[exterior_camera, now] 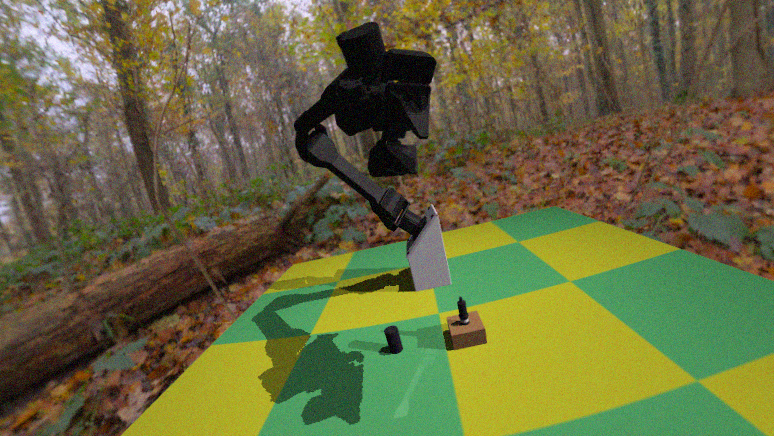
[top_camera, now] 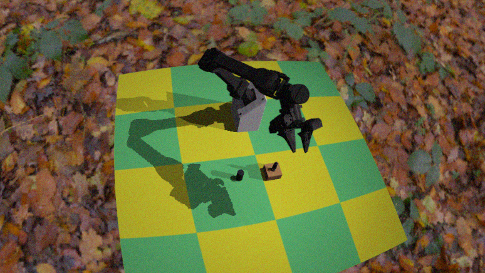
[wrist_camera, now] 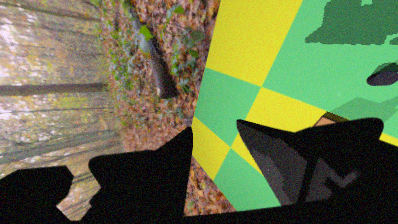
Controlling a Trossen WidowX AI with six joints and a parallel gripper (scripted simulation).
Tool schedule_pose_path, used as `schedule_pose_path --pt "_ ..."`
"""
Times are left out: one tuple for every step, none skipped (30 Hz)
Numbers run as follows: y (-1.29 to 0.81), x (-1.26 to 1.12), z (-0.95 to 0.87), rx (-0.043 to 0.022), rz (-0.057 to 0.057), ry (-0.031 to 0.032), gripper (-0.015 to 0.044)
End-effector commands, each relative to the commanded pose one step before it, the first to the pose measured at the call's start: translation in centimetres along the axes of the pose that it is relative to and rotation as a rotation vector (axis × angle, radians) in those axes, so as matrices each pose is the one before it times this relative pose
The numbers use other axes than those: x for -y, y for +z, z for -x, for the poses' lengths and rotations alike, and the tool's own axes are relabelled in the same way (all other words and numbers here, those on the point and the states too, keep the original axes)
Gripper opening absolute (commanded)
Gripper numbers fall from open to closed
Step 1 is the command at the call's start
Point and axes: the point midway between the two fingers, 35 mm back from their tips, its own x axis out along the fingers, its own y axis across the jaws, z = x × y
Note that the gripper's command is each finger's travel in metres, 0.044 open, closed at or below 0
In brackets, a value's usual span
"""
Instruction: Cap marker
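Observation:
A dark marker [top_camera: 274, 166] [exterior_camera: 462, 311] stands upright in the brown holder block [top_camera: 273, 173] [exterior_camera: 467, 333]; a corner of the block shows behind a finger in the wrist view [wrist_camera: 326, 120]. The black cap [top_camera: 239, 175] [exterior_camera: 393, 340] [wrist_camera: 384, 75] stands loose on the table, left of the block in the top and exterior views. My gripper [top_camera: 299, 151] [wrist_camera: 214, 127] is open with nothing between its fingers. It hangs high above the table, well clear of the cap and the block. In the exterior view its fingers point partly toward the camera.
The checkered green and yellow table [top_camera: 237, 249] [exterior_camera: 622, 324] [wrist_camera: 235, 45] bears the arm's pale wedge-shaped base [top_camera: 250, 113] [exterior_camera: 429, 259], behind the cap and block. The arm's shadow falls across the table to the left of the cap. Leaf-covered ground surrounds the table.

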Motion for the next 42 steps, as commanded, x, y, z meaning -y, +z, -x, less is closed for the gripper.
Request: schedule_pose_path --pt "0.597 6.467 -3.55 -0.05033 0.1419 -0.20311 0.0238" --pt "-0.036 1.329 -0.875 -0.01541 0.0294 -0.04359 0.0238" --pt "-0.082 1.314 -0.873 -0.01728 0.0291 -0.04301 0.0238" --pt "-0.127 1.296 -0.87 -0.01914 0.0288 -0.04234 0.0238" --pt "-0.153 1.296 -0.873 -0.02056 0.0273 -0.04239 0.0238" --pt "-0.181 1.291 -0.875 -0.02204 0.0261 -0.04221 0.0238" --pt "-0.226 1.463 -0.95 -0.026 0.0254 -0.04604 0.0238" --pt "-0.29 1.469 -0.977 -0.02843 0.0274 -0.04677 0.0238" --pt "-0.333 1.388 -0.943 -0.02955 0.0265 -0.04405 0.0238" --pt "-0.377 1.338 -0.928 -0.03113 0.0262 -0.04223 0.0238" --pt "-0.434 1.334 -0.945 -0.03378 0.0268 -0.0418 0.0238" --pt "-0.49 1.318 -0.956 -0.03631 0.0274 -0.04096 0.0238" --pt "-0.444 1.063 -0.798 -0.0317 0.0229 -0.03286 0.0238" --pt "-0.292 0.643 -0.501 -0.0204 0.0143 -0.01988 0.0238" --pt "-0.111 0.234 -0.188 -0.0077 0.0053 -0.00726 0.0238" --pt "-0.009 0.018 -0.015 -0.0006 0.0004 -0.00056 0.0238" --pt "0.074 0.173 0.0 0.00005 0.0 -0.00009 0.0238" --pt "0.048 0.115 0.0 0.00003 0.0 -0.00007 0.0238" --pt "0.0 0.0 0.0 0.0 0.0 0.0 0.0238" --pt "0.0 0.0 0.0 0.0 0.0 0.0 0.0238" --pt "0.0 0.0 0.0 0.0 0.0 0.0 0.0238" --pt "0.0 0.0 0.0 0.0 0.0 0.0 0.0238" --pt "0.0 0.0 0.0 0.0 0.0 0.0 0.0238" --pt "0.011 -0.009 -0.284 -0.00003 0.0 0.00011 0.0238" --pt "0.025 -0.008 -0.849 0.00004 0.0 0.0001 0.0238" --pt "0.013 0.036 -1.262 0.00044 0.0 -0.00049 0.0238" --pt "-0.009 0.055 -0.833 0.00052 0.0 -0.00077 0.0238" --pt "-0.006 0.024 -0.276 0.00021 0.0 -0.00033 0.0238" --pt "0.0 0.0 0.0 0.0 0.0 0.0 0.0238" --pt "0.0 0.0 0.0 0.0 0.0 0.0 0.0238" --pt "0.0 0.0 0.0 0.0 0.0 0.0 0.0238" --pt "0.0 0.0 0.0 0.0 0.0 0.0 0.0238" --pt "0.007 0.01 -0.121 0.00001 0.0 -0.00001 0.0238" --pt "0.019 0.034 -0.362 0.00006 0.0 -0.00008 0.0238" --pt "0.024 0.059 -0.541 0.00017 0.0 -0.00026 0.0238" --pt "0.013 0.046 -0.359 0.00017 0.0 -0.00026 0.0238" --pt "0.004 0.016 -0.119 0.00007 0.0 -0.0001 0.0238" --pt "0.0 0.0 0.0 0.0 0.0 0.0 0.0238" --pt "0.0 0.0 0.0 0.0 0.0 0.0 0.0238" --pt "0.001 -0.002 -0.026 -0.00001 0.0 0.00002 0.0238" --pt "0.004 -0.005 -0.079 -0.00004 0.0 0.00005 0.0238" --pt "0.006 -0.007 -0.132 -0.00006 0.0 0.00007 0.0238"
